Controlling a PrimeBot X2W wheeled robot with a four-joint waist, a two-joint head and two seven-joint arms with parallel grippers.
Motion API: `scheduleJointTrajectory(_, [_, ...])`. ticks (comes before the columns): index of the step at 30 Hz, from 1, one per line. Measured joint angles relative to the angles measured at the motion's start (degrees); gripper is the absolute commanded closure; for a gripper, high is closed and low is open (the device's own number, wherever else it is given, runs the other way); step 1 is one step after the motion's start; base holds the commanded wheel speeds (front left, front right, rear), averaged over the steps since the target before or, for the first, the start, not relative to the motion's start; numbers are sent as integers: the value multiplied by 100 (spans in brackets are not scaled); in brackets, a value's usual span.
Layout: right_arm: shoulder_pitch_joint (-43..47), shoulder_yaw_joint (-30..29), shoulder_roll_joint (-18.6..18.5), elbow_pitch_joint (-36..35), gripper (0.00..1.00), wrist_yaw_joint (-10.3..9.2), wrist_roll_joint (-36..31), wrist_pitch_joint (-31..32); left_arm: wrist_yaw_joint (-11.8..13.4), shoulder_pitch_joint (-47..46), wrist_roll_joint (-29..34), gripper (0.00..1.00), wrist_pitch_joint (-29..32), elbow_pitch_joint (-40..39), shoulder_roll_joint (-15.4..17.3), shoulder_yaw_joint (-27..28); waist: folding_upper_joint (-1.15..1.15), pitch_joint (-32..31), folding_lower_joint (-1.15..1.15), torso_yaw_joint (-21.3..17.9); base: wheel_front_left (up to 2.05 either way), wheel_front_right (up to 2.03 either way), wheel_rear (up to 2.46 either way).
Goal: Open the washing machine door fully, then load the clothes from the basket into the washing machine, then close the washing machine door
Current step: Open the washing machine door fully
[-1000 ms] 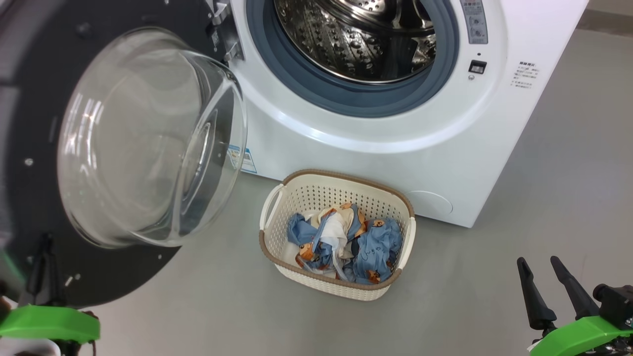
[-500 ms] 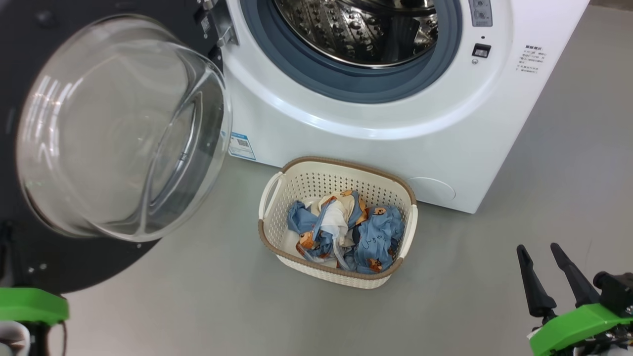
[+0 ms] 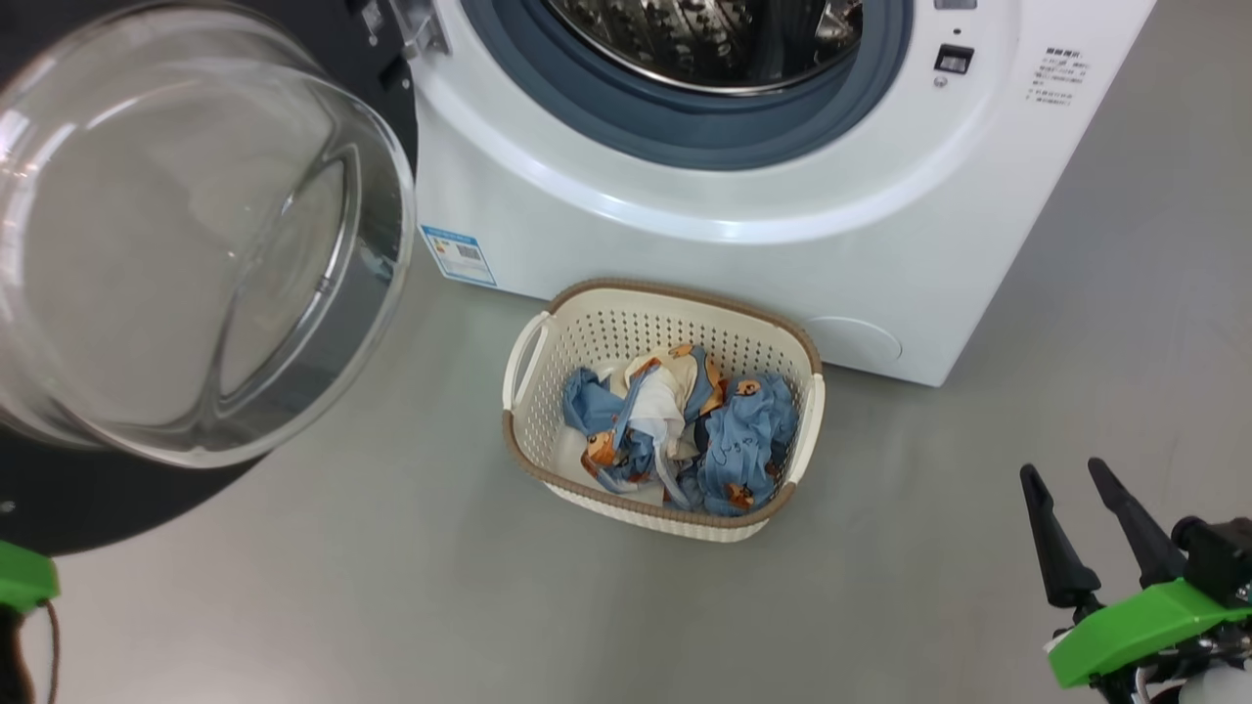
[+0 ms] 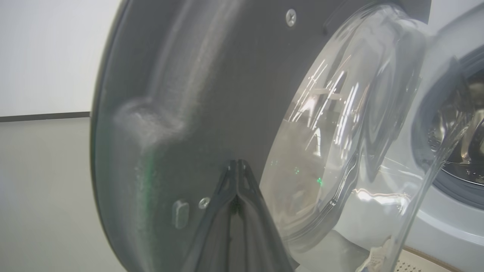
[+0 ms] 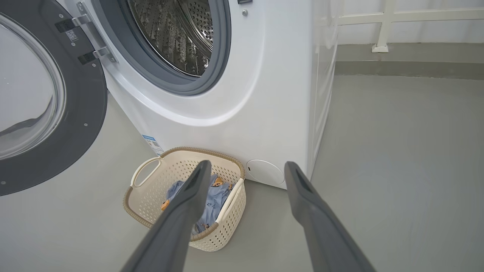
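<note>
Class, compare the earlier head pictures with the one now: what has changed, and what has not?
The washing machine door has swung wider, uncovering the blue sticker; the left gripper, shut, went outward with it. The head camera also shifted. The basket, the clothes and the open right gripper stayed put.

We take the big white boxy front-loading washing machine (image 3: pixel 782 264) as our landmark. Left of it, the large round door with black rim and clear glass bowl (image 3: pixel 176 235) stands swung out on its hinge. Directly before the machine, close to its base, we find the small rectangular cream plastic basket (image 3: pixel 626 337) on the smooth grey floor (image 3: pixel 391 587), with the crumpled light-blue printed clothes (image 3: pixel 743 440) in it. The right gripper (image 3: pixel 1061 467) hangs before the machine's right corner, well apart from the basket.
</note>
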Motion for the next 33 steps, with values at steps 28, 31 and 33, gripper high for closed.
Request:
scheduleJointTrajectory(28, [-448,51,-181,-49,0,0,-280,0,0,-762,69,100,0,935,325,515,0,487,0,-111,0,0,0])
scheduleJointTrajectory(31, [-449,51,-181,-47,0,0,-280,0,0,-763,66,100,0,960,343,510,0,460,0,-121,0,0,0])
scheduleJointTrajectory(33, [-449,49,-180,-41,0,0,-280,0,0,-762,44,100,0,968,343,486,0,429,0,-122,0,0,0])
